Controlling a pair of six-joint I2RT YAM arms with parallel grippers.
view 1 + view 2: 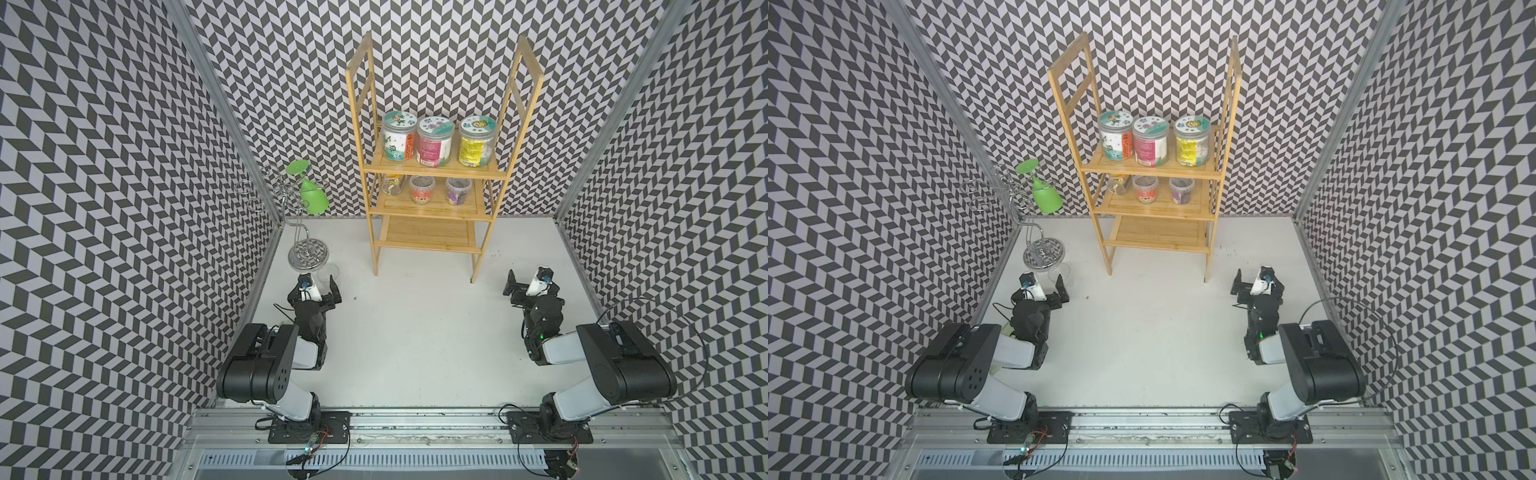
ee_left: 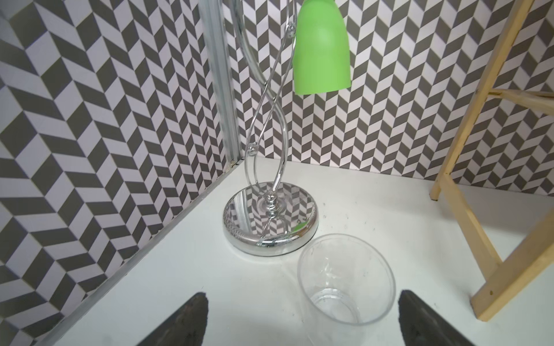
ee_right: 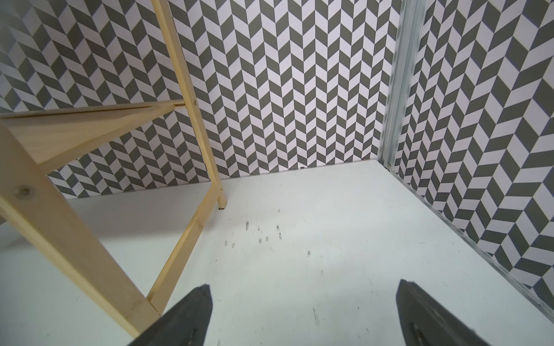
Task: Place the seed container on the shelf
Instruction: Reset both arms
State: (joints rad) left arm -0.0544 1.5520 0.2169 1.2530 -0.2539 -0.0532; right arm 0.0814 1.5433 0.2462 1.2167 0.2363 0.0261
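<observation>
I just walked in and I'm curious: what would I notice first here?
The black-and-white zigzag walls all around catch the eye first. At the back middle stands a tall light-yellow bamboo shelf, with three clear jars with colourful labels in a row on its top tier. In the back left corner a bright green plastic goblet hangs upside down from a chrome wire stand.

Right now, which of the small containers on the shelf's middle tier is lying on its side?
The leftmost container, clear with a yellow label: it lies tipped over, while the red cup and the purple cup beside it stand upright.
</observation>
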